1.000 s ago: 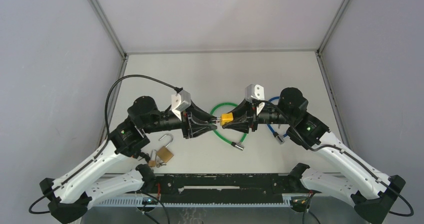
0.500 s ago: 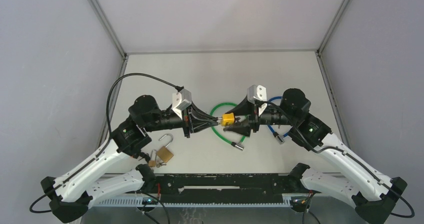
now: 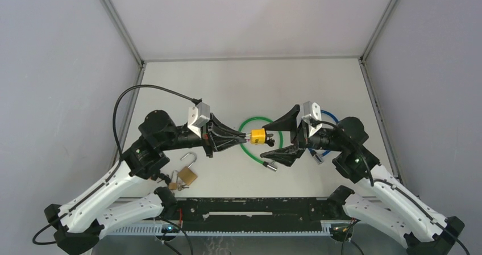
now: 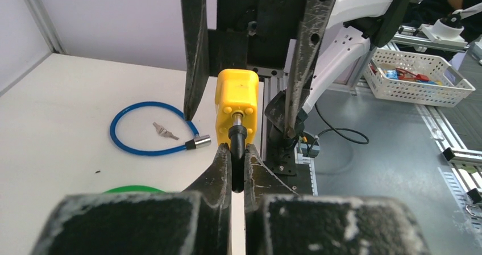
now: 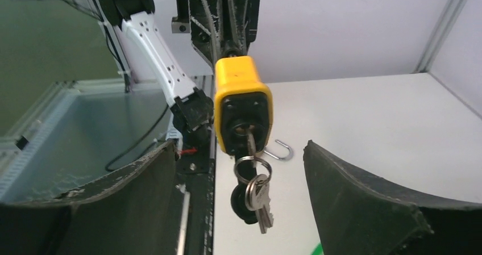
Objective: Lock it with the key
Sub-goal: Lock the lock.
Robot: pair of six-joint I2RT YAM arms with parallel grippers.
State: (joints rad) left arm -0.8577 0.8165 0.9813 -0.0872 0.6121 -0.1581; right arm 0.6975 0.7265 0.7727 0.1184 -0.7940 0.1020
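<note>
Mid-table, left gripper [image 3: 245,136] clamps the black stub [image 4: 237,134] of a yellow plastic lock body [image 3: 258,136]; at three o'clock, right gripper [image 3: 266,144] gapes around the inserted silver key [image 5: 250,137]. Next, likely: pinch, turn.

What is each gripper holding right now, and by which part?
The left gripper pinches the yellow lock by the black stub at its end. The right gripper holds nothing: its jaws stand open either side of the lock, with the keys dangling.

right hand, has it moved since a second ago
Yes. The right hand has let go of the yellow lock and drawn back a little to the right, still over the green cable loop, with its jaws now wide open.
</note>
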